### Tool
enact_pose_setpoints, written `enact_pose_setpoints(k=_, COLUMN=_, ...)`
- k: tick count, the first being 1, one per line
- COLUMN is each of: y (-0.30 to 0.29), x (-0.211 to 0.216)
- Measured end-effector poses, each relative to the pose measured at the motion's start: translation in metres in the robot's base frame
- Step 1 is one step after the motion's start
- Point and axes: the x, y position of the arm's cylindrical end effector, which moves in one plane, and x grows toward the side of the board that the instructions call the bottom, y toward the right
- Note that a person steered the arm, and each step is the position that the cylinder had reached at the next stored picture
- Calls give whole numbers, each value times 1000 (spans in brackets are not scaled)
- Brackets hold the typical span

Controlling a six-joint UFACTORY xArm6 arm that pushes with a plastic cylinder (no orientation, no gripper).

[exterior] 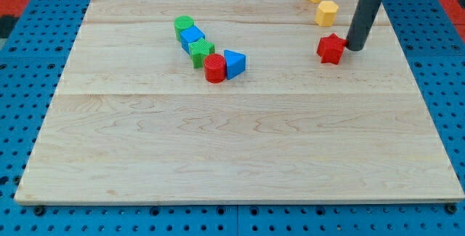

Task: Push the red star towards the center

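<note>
Pale wooden board point(240, 141) carries a glossy red star point(330, 48), my tip point(356, 47) touching its right side, holding nothing.

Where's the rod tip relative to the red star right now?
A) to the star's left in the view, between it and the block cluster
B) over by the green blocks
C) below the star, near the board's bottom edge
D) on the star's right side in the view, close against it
D: my tip sits just to the view's right of the red star, about touching it, with the yellow blocks above.
</note>
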Motion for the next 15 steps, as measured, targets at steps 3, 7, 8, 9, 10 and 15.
enact_pose_setpoints(k=3, y=-15, x=11)
enact_pose_setpoints(k=7, y=-23, x=-18)
enact_pose_setpoints(k=8, y=-23, x=-21)
enact_pose_setpoints(k=9, y=-26, x=-21)
enact_pose_setpoints(k=10, y=-28, x=-21)
enact_pose_setpoints(k=15, y=-92, x=-21)
